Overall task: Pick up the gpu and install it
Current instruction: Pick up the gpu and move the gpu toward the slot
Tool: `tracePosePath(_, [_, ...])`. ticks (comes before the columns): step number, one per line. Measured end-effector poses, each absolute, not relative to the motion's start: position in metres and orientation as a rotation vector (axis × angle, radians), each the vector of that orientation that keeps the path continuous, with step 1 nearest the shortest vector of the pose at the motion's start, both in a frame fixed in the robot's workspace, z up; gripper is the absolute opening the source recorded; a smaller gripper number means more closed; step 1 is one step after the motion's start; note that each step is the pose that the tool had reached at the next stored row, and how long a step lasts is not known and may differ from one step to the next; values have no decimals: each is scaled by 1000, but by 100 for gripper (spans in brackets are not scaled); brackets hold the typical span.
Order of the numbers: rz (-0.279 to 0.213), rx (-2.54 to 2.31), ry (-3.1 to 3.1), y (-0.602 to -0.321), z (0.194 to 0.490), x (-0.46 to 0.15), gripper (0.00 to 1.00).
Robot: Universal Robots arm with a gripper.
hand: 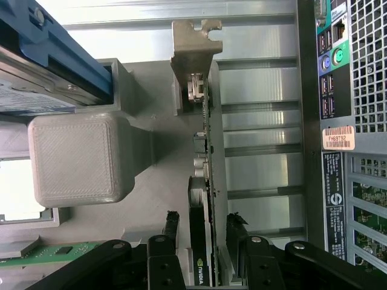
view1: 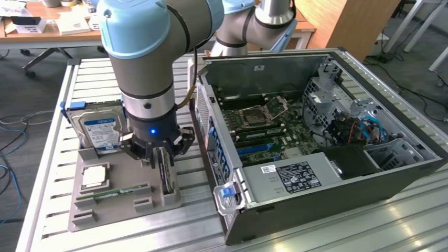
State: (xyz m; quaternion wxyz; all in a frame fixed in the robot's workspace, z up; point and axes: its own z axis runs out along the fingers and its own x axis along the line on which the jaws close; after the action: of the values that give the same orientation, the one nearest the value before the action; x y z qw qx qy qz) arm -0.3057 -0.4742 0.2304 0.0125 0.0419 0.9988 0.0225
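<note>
Hanging straight down over the grey tray (view1: 105,210) (hand: 160,181) on the counter (view1: 91,73) (hand: 260,84), the arm (view1: 144,63) is holding its jaws one on each side of the graphics card (view1: 167,181) (hand: 199,199), which is standing on its edge in a slot of that tray, on the side nearest the open computer case (view1: 336,194) (hand: 338,181). Honestly I'm not managing to tell whether the jaws are actually pinching the card or just sitting beside it. In the same tray a hard drive (view1: 98,131) (hand: 36,90) is standing upright in its own slot and a memory stick (view1: 115,192) (hand: 54,251) is lying nearby, both apart from the card.
</note>
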Motion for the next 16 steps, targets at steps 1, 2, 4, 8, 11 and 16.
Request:
tracePosePath(1, [70, 130, 3113, -474, 230, -306, 45])
tracePosePath(2, [70, 131, 3113, -474, 230, -306, 45])
tracePosePath(4, [70, 131, 3113, -474, 230, -306, 45])
tracePosePath(8, [70, 131, 3113, -474, 230, -306, 43])
tracePosePath(11, [70, 130, 3113, -474, 230, -306, 36])
tracePosePath(16, [70, 130, 3113, -474, 230, -306, 36])
